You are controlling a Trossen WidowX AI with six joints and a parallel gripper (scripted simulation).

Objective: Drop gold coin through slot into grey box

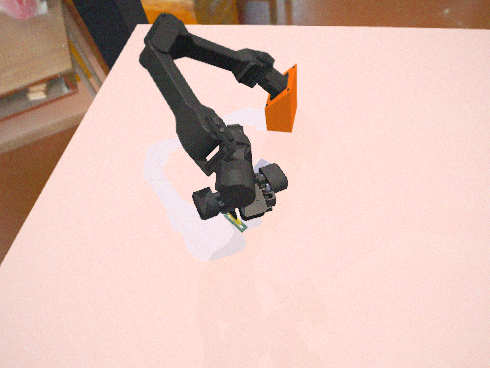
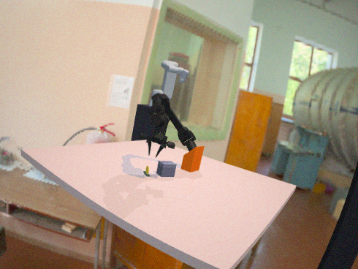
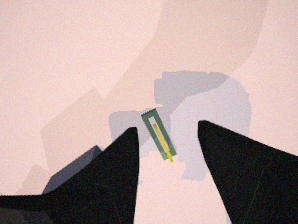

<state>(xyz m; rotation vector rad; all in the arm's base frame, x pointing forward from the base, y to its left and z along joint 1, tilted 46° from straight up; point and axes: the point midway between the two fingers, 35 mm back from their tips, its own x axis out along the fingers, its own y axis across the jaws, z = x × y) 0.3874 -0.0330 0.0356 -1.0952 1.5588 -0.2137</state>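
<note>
The gold coin (image 1: 239,223) (image 2: 147,169) (image 3: 163,142) stands on edge in the dark-green holder (image 1: 243,229) (image 2: 146,175) (image 3: 163,131). My gripper (image 2: 153,157) (image 3: 168,131) is open and empty, its fingertips above the coin with a visible gap in the exterior view. In the wrist view the coin lies between the two fingers' lines, its long direction slanted from upper left to lower right. In the top view the hand hides most of the fingers and part of the coin. The closed grey box (image 2: 166,169) (image 3: 75,171) stands beside the holder; its slot cannot be made out.
The orange arm base mount (image 1: 281,112) (image 2: 192,160) stands on the pink table (image 1: 375,225) (image 2: 219,212), beyond the box from the holder. In the wrist view the box is partly behind the left finger. In the top view the arm covers most of the box.
</note>
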